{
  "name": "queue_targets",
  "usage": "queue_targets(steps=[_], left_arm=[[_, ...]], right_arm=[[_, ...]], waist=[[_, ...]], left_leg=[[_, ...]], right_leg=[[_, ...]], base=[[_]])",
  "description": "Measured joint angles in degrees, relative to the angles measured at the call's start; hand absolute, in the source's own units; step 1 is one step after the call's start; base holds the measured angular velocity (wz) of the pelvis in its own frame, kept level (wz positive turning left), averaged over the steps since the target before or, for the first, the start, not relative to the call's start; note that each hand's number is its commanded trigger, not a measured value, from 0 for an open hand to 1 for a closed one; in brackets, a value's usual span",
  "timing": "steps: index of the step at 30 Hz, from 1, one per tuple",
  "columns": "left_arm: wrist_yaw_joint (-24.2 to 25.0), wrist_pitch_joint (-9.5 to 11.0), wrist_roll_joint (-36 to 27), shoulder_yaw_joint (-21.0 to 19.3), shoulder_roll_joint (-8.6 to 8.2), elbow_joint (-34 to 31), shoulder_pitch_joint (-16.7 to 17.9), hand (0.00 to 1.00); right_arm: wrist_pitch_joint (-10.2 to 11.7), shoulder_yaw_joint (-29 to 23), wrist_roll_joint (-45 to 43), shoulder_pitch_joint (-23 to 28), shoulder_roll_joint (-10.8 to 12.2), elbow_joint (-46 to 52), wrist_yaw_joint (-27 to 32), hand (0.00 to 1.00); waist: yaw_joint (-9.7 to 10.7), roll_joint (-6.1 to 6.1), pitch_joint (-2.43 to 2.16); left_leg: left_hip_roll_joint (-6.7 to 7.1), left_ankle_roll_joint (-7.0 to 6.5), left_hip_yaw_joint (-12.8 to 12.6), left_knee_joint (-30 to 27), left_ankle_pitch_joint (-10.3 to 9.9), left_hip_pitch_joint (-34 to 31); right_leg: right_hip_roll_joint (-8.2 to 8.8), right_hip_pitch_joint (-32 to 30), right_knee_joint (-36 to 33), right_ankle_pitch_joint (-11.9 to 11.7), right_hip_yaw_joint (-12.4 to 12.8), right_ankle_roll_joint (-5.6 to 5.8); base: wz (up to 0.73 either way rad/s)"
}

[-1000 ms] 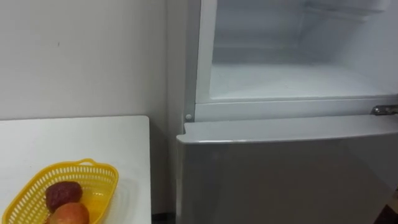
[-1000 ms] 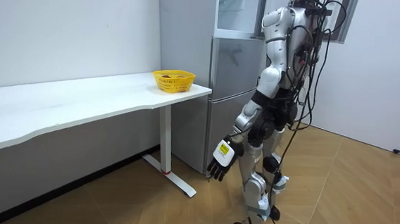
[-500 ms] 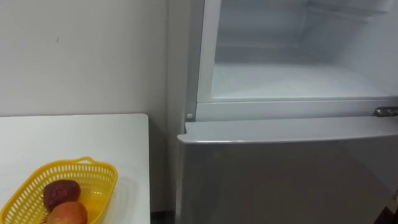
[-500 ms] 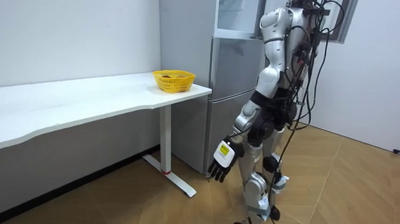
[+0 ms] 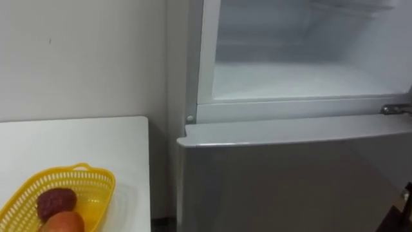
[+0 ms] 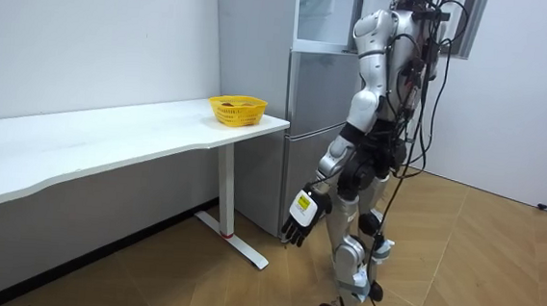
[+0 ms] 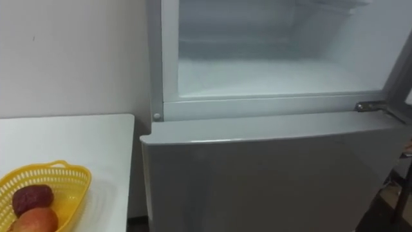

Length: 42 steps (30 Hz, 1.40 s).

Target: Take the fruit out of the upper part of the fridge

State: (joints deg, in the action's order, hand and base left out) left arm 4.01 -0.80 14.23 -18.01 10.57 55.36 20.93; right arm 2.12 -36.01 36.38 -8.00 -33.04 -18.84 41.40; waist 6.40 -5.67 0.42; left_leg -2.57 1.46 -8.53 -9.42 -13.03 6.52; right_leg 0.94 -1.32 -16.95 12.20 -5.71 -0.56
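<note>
The robot stood close in front of the fridge (image 6: 309,127). Its left hand (image 6: 300,213) hung low by its thigh, fingers loose and slightly apart, closed on nothing. High above that hand the upper compartment (image 5: 302,77) stood open, its white floor and back wall in plain sight, with a metal hinge (image 5: 394,109) at its lower right corner. Between the compartment and the hand, the grey lower door (image 5: 283,180) was shut. Up and off to the room view's left of the hand, a white table (image 5: 71,138) stood beside the fridge, parted from it by a narrow gap. On the table end nearest the fridge sat a yellow basket (image 5: 103,187), higher than the hand. It held a dark red fruit (image 5: 56,202) and an orange fruit (image 5: 61,222), the two touching each other
</note>
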Motion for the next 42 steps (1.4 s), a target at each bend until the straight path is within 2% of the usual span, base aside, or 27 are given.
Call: queue_targets(steps=[1,3,6,13,16,17,18,19,20,21,22,23,24,27,29,33,37,42], left_arm=[[-0.1,0.0,0.0,0.0,0.02,0.0,0.1,0.0],[0.0,0.4,-0.3,0.2,-0.11,0.1,-0.3,0.0],[-0.1,2.0,-1.1,0.1,-0.3,0.7,-0.7,0.0],[-0.1,3.6,-1.2,0.2,-0.91,2.9,-0.7,0.0],[-0.2,4.1,-1.2,0.2,-0.95,3.5,-0.7,0.0],[-0.4,4.5,-1.2,0.2,-0.7,3.8,-1.0,0.0],[-0.9,4.7,-1.1,0.3,-0.38,3.9,-1.3,0.0],[-1.1,4.8,-1.1,0.5,-0.15,3.9,-1.4,0.0],[-1.2,5.0,-1.1,1.4,0.63,3.9,-1.7,0.0],[-1.3,5.2,-1.1,1.8,1.54,3.9,-2.1,0.0],[-1.4,5.2,-1.1,2.5,2.2,3.9,-2.3,0.0],[-1.6,5.2,-1.1,3.8,3.43,4.1,-2.5,0.0],[-2.2,5.0,-1.0,5.3,3.99,4.2,-2.7,0.0],[-3.4,4.9,-0.9,8.1,3.96,4.3,-3.0,0.0],[-3.6,4.8,-0.9,8.9,4.0,4.5,-2.9,0.0],[-3.7,3.7,-0.6,11.0,3.58,4.8,-2.9,0.0],[-3.7,3.7,0.5,11.1,3.05,4.8,-3.4,0.0],[-3.3,3.7,1.7,10.3,2.99,4.7,-3.8,0.0]], right_arm=[[-1.4,2.3,-3.4,0.2,0.3,2.0,1.2,0.0],[-2.7,7.6,-8.6,0.3,0.3,4.7,2.6,0.0],[-5.5,10.8,-13.1,1.6,0.9,9.4,4.3,0.0],[-6.1,16.5,-24.5,4.8,0.9,16.3,4.3,0.0],[-7.1,16.1,-25.9,5.0,0.9,20.6,2.4,0.0],[-7.0,14.6,-26.3,4.8,0.6,24.6,2.2,0.0],[-5.8,13.7,-26.9,3.9,-0.6,28.1,2.5,0.0],[-4.7,13.4,-27.3,2.8,-1.4,29.5,2.8,0.0],[-1.8,12.7,-28.3,0.8,-3.0,31.6,3.1,0.0],[1.2,11.4,-30.5,-0.4,-4.3,33.1,3.2,0.0],[2.3,11.0,-32.0,-0.6,-4.9,33.5,3.4,0.0],[4.4,9.7,-34.8,-0.5,-5.3,33.6,3.4,0.0],[6.3,9.4,-36.5,-0.6,-5.3,34.0,3.4,0.0],[9.9,9.3,-38.0,-0.5,-5.0,35.7,2.6,0.0],[11.1,9.3,-38.0,-0.5,-5.0,35.8,1.5,0.0],[11.4,9.5,-37.7,-0.5,-5.0,35.8,0.5,0.0],[11.7,9.8,-37.4,-0.5,-5.0,35.8,-1.4,0.0],[11.6,9.9,-35.9,-0.5,-5.0,35.0,-2.9,0.0]], waist=[[0.4,0.01,0.0],[1.1,0.0,0.0],[1.1,0.0,0.0],[1.0,-0.02,0.01],[1.2,-0.22,0.12],[1.2,-0.67,0.37],[1.1,-1.48,0.7],[1.1,-1.97,0.77],[1.0,-2.99,0.78],[0.7,-3.3,0.47],[0.3,-3.57,0.56],[-0.5,-4.38,0.31],[-0.9,-4.62,0.07],[-2.3,-4.16,-0.04],[-2.8,-3.87,0.03],[-3.7,-2.35,-0.12],[-3.7,-1.37,0.29],[-4.5,-0.9,-0.12]], left_leg=[[0.0,0.04,0.0,0.0,0.1,0.0],[0.01,0.02,-0.1,0.0,0.2,0.1],[0.07,0.03,-0.1,-0.1,0.2,0.2],[0.22,-0.01,-0.1,-0.2,0.3,0.0],[0.2,0.05,-0.1,-0.1,0.4,0.1],[0.15,0.11,-0.1,-0.2,0.5,0.1],[0.04,0.25,-0.1,-0.2,0.6,0.2],[-0.07,0.34,-0.1,-0.2,0.6,0.2],[-0.39,0.45,0.0,-0.3,0.7,0.2],[-0.84,0.54,0.1,-0.4,0.7,0.2],[-1.05,0.58,0.2,-0.5,0.8,0.2],[-1.33,0.6,0.7,-0.6,0.8,0.2],[-1.51,0.78,0.8,-0.5,0.7,0.2],[-1.5,0.78,0.8,-0.2,0.4,0.1],[-1.51,0.74,0.9,-0.1,0.3,0.0],[-1.65,0.76,1.3,0.1,0.3,0.1],[-1.66,0.77,1.3,0.1,0.3,0.1],[-1.57,0.77,1.3,0.0,0.3,0.2]], right_leg=[[0.01,0.0,-0.2,0.0,0.0,-0.03],[0.08,-0.3,-0.8,0.1,0.0,-0.14],[0.1,-0.4,-1.1,0.1,0.1,-0.13],[0.27,-0.9,-1.2,0.2,0.1,-0.06],[0.13,-1.2,-1.9,0.3,0.5,-0.16],[0.1,-1.2,-1.8,0.4,0.6,-0.34],[-0.01,-1.1,-1.8,0.5,0.6,-0.48],[-0.11,-1.1,-1.6,0.5,0.6,-0.54],[-0.45,-0.7,-0.8,0.3,0.5,-0.81],[-0.9,0.2,0.9,-0.3,0.1,-0.93],[-1.1,0.7,1.8,-0.6,-0.2,-1.0],[-1.41,1.9,3.5,-1.3,-0.8,-1.11],[-1.56,2.8,4.8,-1.9,-1.3,-1.02],[-1.58,3.6,6.1,-2.7,-1.7,-0.63],[-1.58,3.8,6.3,-3.0,-1.9,-0.63],[-1.59,4.2,6.3,-3.0,-2.4,-0.63],[-1.61,4.2,6.3,-3.0,-2.4,-0.63],[-1.56,4.3,6.3,-2.9,-2.4,-0.69]], base=[[-0.03],[0.0],[0.0],[0.0],[-0.09],[-0.05],[0.0],[0.05],[0.15],[0.19],[0.24],[0.22],[0.21],[0.12],[0.02],[0.04],[0.0],[0.0]])
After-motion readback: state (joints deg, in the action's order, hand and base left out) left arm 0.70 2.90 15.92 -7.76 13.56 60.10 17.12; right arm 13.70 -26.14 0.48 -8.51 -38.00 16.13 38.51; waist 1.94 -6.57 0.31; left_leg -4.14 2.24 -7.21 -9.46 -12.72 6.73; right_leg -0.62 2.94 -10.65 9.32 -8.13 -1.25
